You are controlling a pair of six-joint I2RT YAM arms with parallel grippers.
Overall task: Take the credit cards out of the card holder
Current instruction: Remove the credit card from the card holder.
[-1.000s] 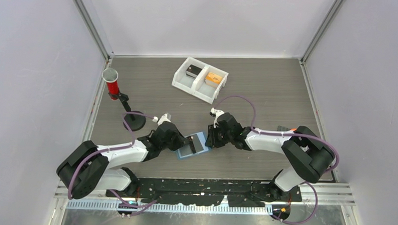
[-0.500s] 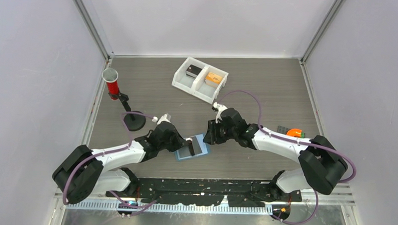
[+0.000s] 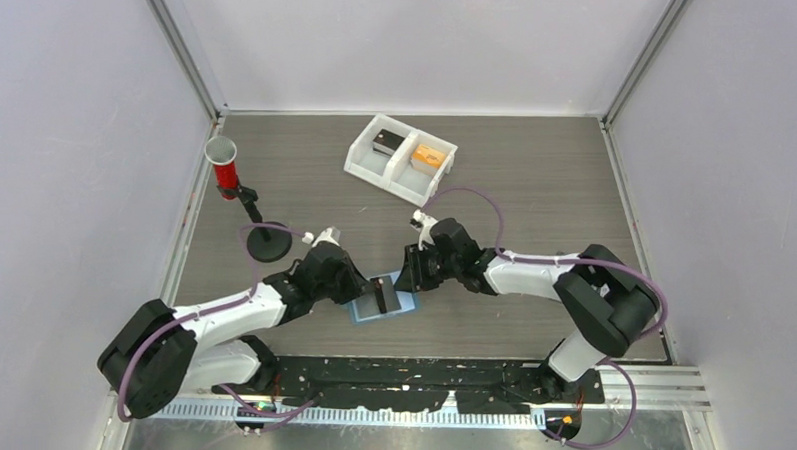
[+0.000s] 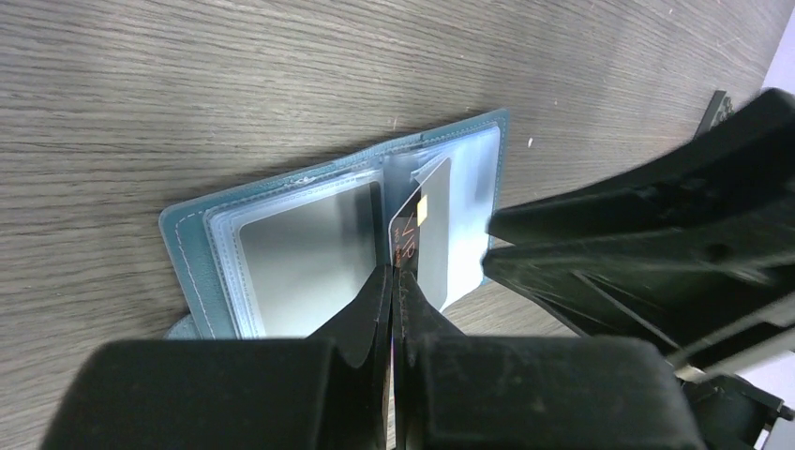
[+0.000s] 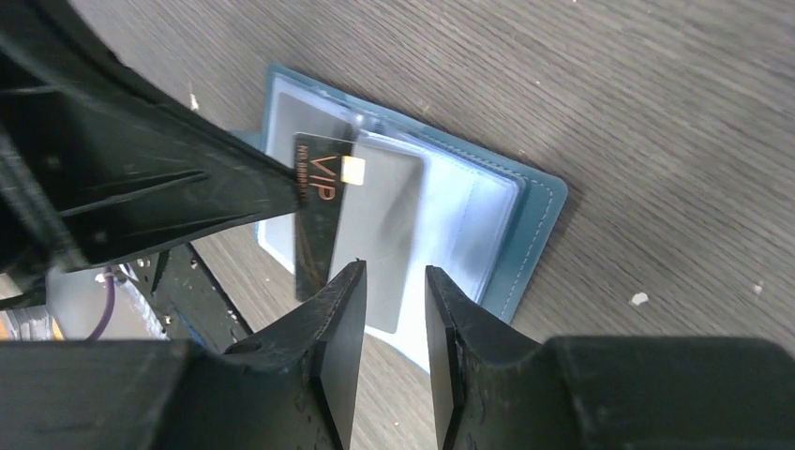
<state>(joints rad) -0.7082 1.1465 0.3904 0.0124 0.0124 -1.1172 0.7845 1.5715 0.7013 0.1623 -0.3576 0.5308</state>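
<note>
The light-blue card holder [image 3: 392,303] lies open on the table between the arms; it also shows in the left wrist view [image 4: 192,248] and the right wrist view [image 5: 534,216]. My left gripper [image 3: 380,292] is shut on a black credit card [image 4: 406,239] marked VIP, held on edge over the holder's fold; the card also shows in the right wrist view [image 5: 314,202]. A grey card [image 4: 305,262] sits in the left sleeve. My right gripper [image 5: 394,291] is open and empty, just above the holder's right half, close to the left gripper [image 4: 392,281].
A white two-compartment tray [image 3: 401,158] with a dark item and an orange item stands at the back. A red cylinder on a black stand [image 3: 226,169] is at the back left. A black base plate [image 3: 409,380] runs along the near edge.
My right gripper has moved left toward the holder and now hovers over its right half. My left gripper stays shut on the black card, shifted slightly.
</note>
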